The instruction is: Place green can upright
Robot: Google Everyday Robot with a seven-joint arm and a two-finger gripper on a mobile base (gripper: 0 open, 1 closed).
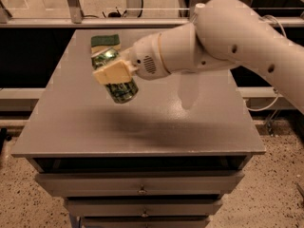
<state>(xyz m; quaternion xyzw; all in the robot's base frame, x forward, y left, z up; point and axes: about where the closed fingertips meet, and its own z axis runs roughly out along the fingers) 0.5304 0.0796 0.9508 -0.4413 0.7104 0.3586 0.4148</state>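
The green can (118, 82) is held in the air above the left middle of the grey table (95, 122), tilted with its silver lower end toward the front right. My gripper (113, 74) is shut on the green can, one tan finger (111, 73) lying across its body. The big white arm reaches in from the right and hides the table's back right part. The can touches nothing but the gripper. Its shadow falls on the tabletop below.
A green-and-yellow sponge (105, 42) lies on the table at the back left, just behind the can. The table is a drawer cabinet with handles on its front (141, 190). A railing and a dark gap run behind it.
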